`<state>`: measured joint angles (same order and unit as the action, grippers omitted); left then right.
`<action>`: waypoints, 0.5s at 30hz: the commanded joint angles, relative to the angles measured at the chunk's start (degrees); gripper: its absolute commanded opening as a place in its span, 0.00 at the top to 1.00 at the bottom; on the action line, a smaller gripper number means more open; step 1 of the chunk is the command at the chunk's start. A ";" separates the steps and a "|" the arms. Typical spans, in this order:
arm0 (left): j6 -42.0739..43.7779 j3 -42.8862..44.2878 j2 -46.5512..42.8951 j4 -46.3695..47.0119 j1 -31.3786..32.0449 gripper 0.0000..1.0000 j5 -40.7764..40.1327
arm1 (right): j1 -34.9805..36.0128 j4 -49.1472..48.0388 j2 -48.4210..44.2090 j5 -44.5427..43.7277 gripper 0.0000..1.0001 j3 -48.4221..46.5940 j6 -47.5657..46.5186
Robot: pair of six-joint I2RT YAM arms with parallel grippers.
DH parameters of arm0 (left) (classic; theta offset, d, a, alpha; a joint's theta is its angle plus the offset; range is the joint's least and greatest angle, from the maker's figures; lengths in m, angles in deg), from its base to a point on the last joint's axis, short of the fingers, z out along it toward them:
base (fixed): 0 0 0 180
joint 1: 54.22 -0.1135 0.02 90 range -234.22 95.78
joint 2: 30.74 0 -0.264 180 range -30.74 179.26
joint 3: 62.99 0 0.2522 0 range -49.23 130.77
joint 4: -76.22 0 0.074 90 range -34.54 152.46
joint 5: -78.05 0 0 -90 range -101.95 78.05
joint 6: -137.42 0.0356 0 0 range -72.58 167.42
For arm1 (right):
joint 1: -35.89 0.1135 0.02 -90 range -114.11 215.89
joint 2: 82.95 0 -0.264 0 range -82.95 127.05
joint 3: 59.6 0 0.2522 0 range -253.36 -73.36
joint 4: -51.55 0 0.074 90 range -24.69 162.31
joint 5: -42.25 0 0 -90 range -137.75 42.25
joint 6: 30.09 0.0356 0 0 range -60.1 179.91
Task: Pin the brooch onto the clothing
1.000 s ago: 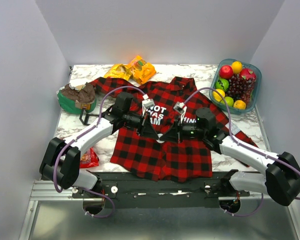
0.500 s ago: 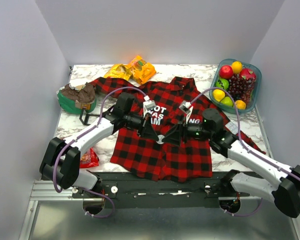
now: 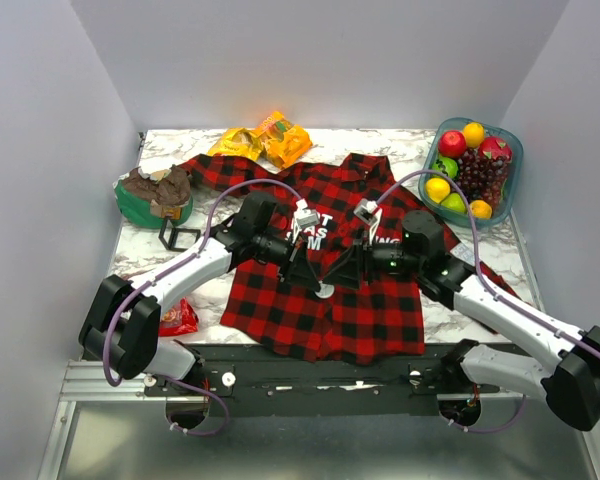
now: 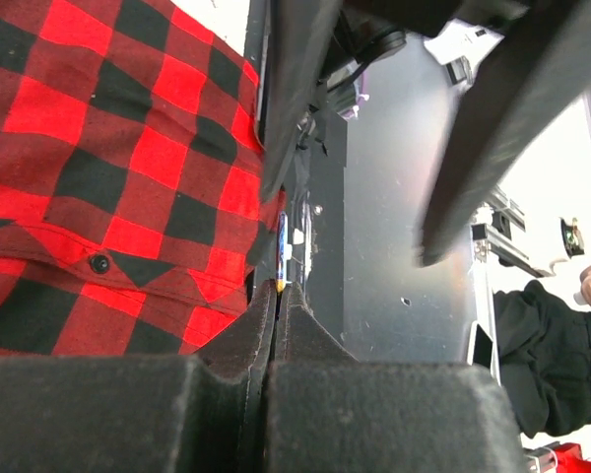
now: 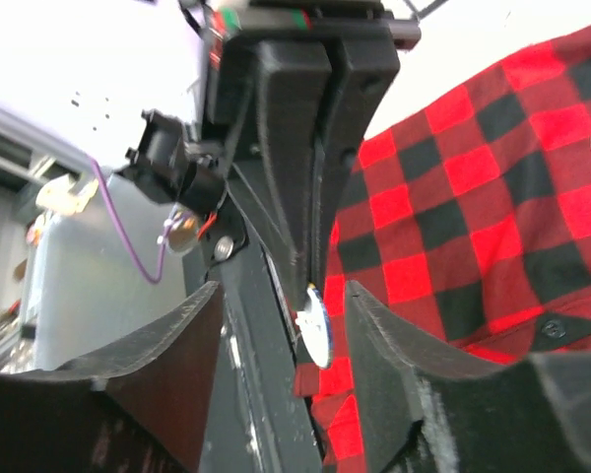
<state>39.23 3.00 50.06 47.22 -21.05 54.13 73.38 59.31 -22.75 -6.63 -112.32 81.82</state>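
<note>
while left hand [image 4: 279, 289] pinches brooch [image 4: 284, 238], seen edge-on

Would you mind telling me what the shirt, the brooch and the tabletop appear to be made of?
Shirt: soft matte woven cloth, probably flannel; it wrinkles and shows a stitched seam with a button.
Brooch: thin pale disc with a slight sheen, either metal or plastic; the look leaves it open.
Tabletop: smooth white surface with grey veins, either marble or a marble-look print.

Marble table [image 3: 400, 145]: shirt [image 3: 320, 312], fruit tub [image 3: 518, 170], snacks [image 3: 267, 140]
</note>
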 commanded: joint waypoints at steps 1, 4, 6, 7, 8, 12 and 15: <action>1.68 1.65 -1.52 -1.10 0.84 1.00 1.68 | -0.05 1.96 2.19 5.71 0.44 -1.91 -1.70; 2.03 1.74 -1.61 -1.45 0.93 1.00 1.33 | -0.05 2.04 2.90 6.34 0.49 -1.73 -1.87; 2.21 1.83 -1.69 -1.63 0.93 1.00 1.15 | -0.05 2.22 3.51 6.69 0.51 -1.30 -1.96; 2.38 1.83 -1.69 -1.72 0.93 1.00 1.15 | -0.05 2.22 3.60 7.21 0.53 -1.21 -1.96; 2.30 1.83 -1.69 -1.72 0.93 1.00 1.24 | -0.05 2.13 3.86 7.48 0.54 -0.86 -1.79; 2.30 1.91 -1.52 -1.81 1.11 1.00 1.33 | -0.05 1.26 4.31 7.48 0.57 0.02 -1.26; 2.47 1.91 -1.43 -1.89 1.20 1.00 1.33 | -0.05 -0.06 4.83 7.74 0.60 0.37 -0.73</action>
<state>40.59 3.42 49.99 45.86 -20.33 54.31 73.38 60.69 -18.77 -1.27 -112.41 80.81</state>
